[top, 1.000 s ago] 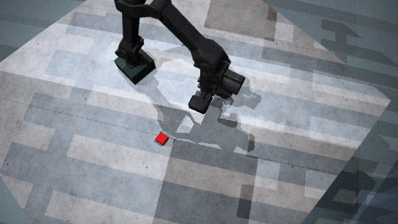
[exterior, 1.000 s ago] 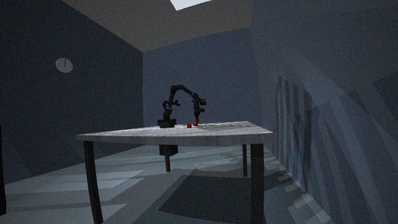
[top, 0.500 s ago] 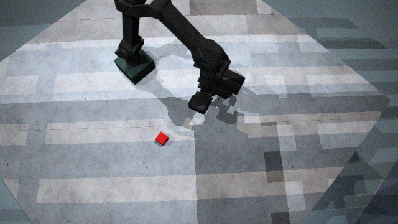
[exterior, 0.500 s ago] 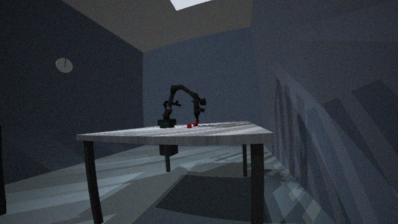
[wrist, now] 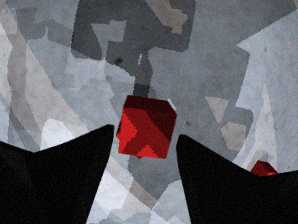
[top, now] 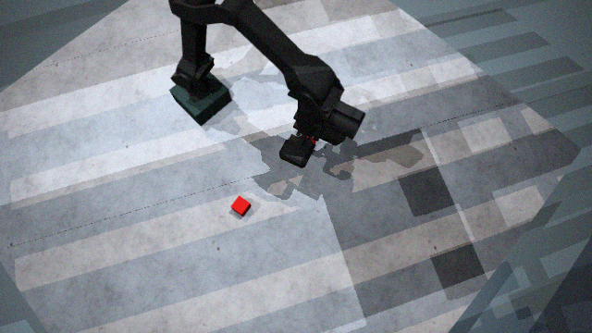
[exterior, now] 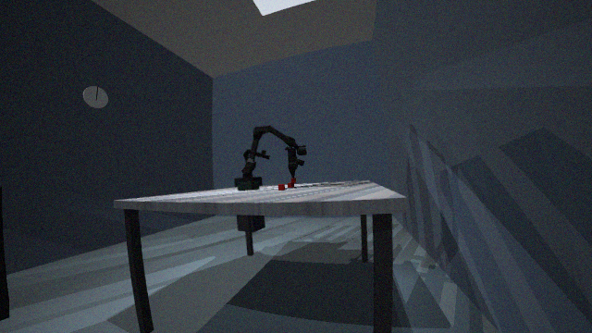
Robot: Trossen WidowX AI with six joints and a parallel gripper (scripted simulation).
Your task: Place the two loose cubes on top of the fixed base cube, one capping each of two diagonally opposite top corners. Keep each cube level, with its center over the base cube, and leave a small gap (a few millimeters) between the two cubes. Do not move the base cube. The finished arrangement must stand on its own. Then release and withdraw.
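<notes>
— Grey patchwork table (top: 139,259); how's the arm posed?
— Bent over, gripper (wrist: 143,163) pointing down, fingers partly open with a red cube (wrist: 147,125) between them, daylight showing at each side.
— And the other cube (top: 240,205)?
— Apart on the tabletop, well away from every edge.

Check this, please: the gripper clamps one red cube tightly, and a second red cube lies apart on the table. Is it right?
Not quite. The gripper does not clamp the red cube: in the wrist view its fingers stand open, with a gap on each side. The second red cube does lie apart on the table.
</notes>
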